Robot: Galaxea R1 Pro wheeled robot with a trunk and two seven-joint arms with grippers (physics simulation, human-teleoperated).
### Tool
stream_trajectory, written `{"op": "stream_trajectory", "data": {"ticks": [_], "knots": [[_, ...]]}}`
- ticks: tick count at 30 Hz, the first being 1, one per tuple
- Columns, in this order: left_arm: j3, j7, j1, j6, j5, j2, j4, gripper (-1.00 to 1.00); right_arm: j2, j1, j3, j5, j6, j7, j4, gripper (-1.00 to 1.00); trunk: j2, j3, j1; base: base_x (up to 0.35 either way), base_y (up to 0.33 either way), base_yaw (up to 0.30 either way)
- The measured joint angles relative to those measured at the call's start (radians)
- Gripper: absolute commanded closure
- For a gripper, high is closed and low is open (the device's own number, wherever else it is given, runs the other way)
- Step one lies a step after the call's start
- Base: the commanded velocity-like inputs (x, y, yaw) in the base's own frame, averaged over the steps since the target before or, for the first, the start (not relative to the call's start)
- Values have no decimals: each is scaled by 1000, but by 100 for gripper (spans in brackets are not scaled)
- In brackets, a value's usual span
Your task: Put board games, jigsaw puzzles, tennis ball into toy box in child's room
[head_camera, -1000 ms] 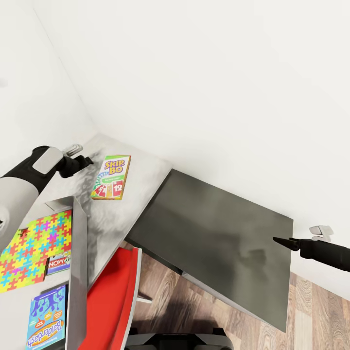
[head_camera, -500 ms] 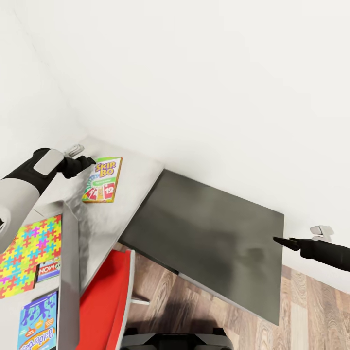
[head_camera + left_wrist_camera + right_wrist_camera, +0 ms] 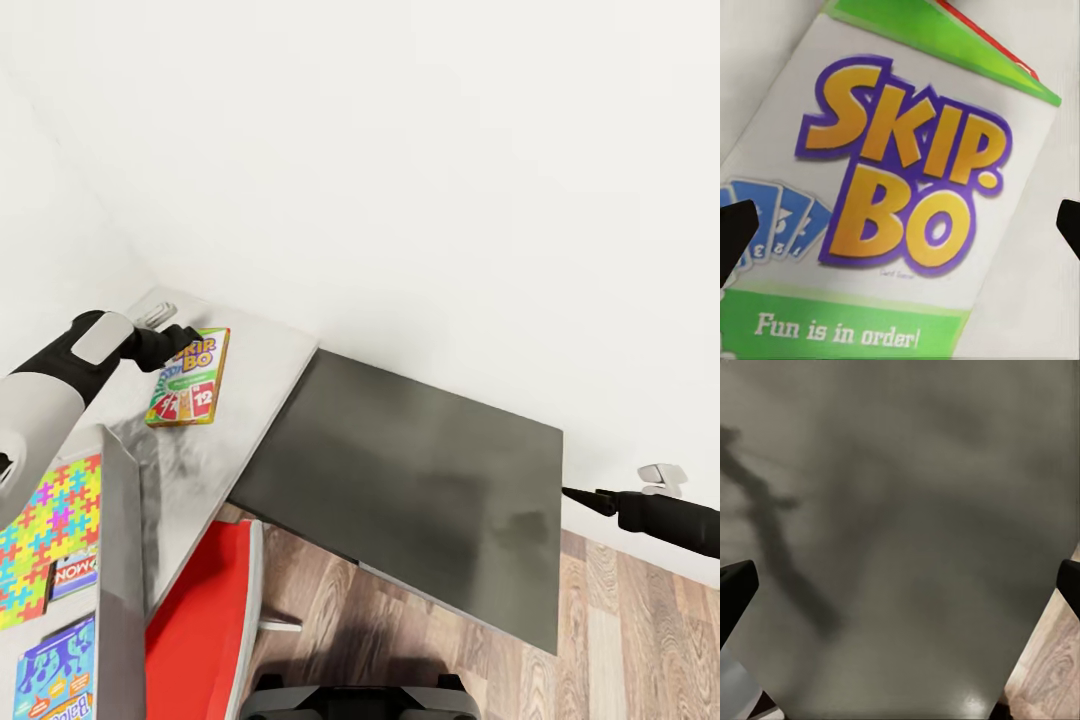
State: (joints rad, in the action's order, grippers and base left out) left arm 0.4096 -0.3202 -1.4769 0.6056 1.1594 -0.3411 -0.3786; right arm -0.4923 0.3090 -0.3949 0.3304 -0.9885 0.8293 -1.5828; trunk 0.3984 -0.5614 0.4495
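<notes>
One board game [image 3: 187,377], a flat white box with green and red borders and big yellow "SKIP BO" lettering [image 3: 911,176], lies face up on the pale speckled part of the table [image 3: 245,375]. At its 7 o'clock a jigsaw puzzle [image 3: 45,520] of yellow, blue, pink and green pieces lies flat, possibly inside the toy box [image 3: 120,560], whose grey wall stands beside it.

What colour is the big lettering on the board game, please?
Yellow-orange with a purple outline on the board game, clearest in the left wrist view.
</notes>
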Motion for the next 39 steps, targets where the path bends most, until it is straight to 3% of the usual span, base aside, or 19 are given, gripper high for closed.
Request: {"op": "stream_trajectory", "data": {"ticks": [7,22,26,27,28,31,39], "knots": [[-1,1,17,-6,26,-2,2,-100,0,0,0,0,0,0,0,-100,0,0,0,0,0,-16],[-3,2,21,-28,35,-7,4,-100,1,0,0,0,0,0,0,-100,0,0,0,0,0,-3],[-3,4,19,-29,35,-26,1,-100,1,0,0,0,0,0,0,-100,0,0,0,0,0,0],[-3,6,18,-28,33,-52,-3,-100,1,0,0,1,0,0,0,-100,0,0,0,0,0,0],[-3,6,18,-29,37,-53,-3,-100,1,0,0,0,0,0,0,-100,0,0,0,0,0,0],[-3,15,17,-28,39,-89,-8,-100,2,0,0,1,0,-1,0,-100,0,0,0,0,0,0],[-3,46,15,-26,44,-121,-12,-100,4,0,1,0,1,-1,0,-100,0,0,0,0,0,0]]}}
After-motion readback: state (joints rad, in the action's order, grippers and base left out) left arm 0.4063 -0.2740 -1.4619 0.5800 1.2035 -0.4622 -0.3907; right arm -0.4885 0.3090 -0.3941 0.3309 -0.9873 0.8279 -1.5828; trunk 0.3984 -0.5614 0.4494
